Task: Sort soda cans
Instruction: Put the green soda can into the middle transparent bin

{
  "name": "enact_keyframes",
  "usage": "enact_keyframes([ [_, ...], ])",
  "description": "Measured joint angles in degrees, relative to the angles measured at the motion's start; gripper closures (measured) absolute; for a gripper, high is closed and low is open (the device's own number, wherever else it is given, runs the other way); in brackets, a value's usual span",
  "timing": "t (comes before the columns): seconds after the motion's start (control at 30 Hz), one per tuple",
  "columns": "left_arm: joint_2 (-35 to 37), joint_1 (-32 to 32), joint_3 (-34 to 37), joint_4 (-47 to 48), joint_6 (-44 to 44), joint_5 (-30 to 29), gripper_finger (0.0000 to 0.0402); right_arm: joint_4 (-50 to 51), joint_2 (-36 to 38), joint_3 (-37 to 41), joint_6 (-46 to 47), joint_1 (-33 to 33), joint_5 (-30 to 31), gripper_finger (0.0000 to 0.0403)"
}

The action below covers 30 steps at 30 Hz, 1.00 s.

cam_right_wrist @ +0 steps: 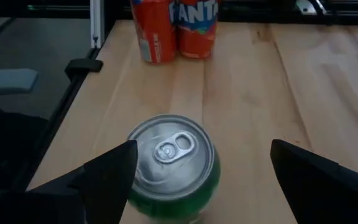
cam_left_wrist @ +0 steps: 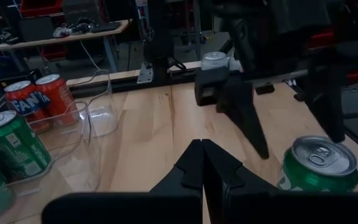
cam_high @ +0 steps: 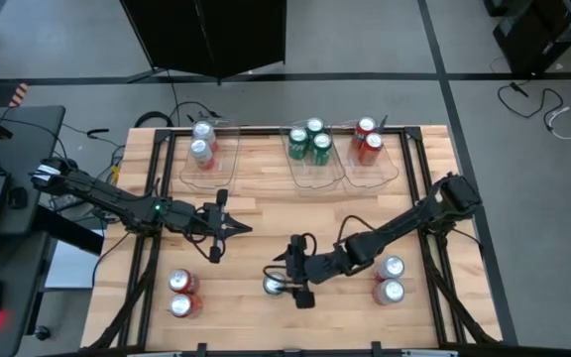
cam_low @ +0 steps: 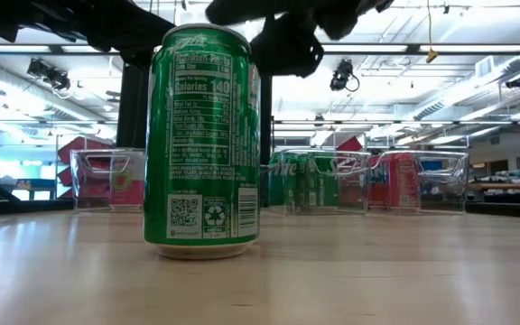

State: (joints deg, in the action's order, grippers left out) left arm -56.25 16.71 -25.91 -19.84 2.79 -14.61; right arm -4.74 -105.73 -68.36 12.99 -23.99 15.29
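Note:
A green soda can (cam_high: 274, 286) stands upright on the table's near middle and looms large in the low view (cam_low: 206, 144). My right gripper (cam_right_wrist: 204, 152) hangs open over it from the right, one finger on each side of its silver top (cam_right_wrist: 166, 146), apart from it. My left gripper (cam_high: 241, 228) is shut and hovers left of centre, pointing to the right. Two red cans (cam_high: 181, 294) stand near left, two silver cans (cam_high: 390, 280) near right.
Three clear bins line the far edge: the left one (cam_high: 228, 171) holds two silver cans, the middle one (cam_high: 315, 178) three green cans, the right one (cam_high: 393, 171) two red cans. Bare wood lies between the bins and the arms. A black frame borders the table.

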Motion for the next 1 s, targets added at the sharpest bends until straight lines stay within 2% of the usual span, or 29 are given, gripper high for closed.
enact_keyframes([
  [0.37,0.0,0.0,0.0,0.38,-0.18,0.0,0.04,-10.48,-6.5,-0.37,2.47,-0.07,-6.89,0.0053],
  [0.8,0.0,0.02,0.0,1.1,-1.55,-0.39,0.0397,-9.41,-6.56,-0.03,0.93,3.01,-7.32,0.0119],
  [1.0,0.0,0.02,0.0,1.42,-1.64,-0.39,0.0396,-6.73,-5.44,-0.04,-2.44,4.92,-9.8,0.013],
])
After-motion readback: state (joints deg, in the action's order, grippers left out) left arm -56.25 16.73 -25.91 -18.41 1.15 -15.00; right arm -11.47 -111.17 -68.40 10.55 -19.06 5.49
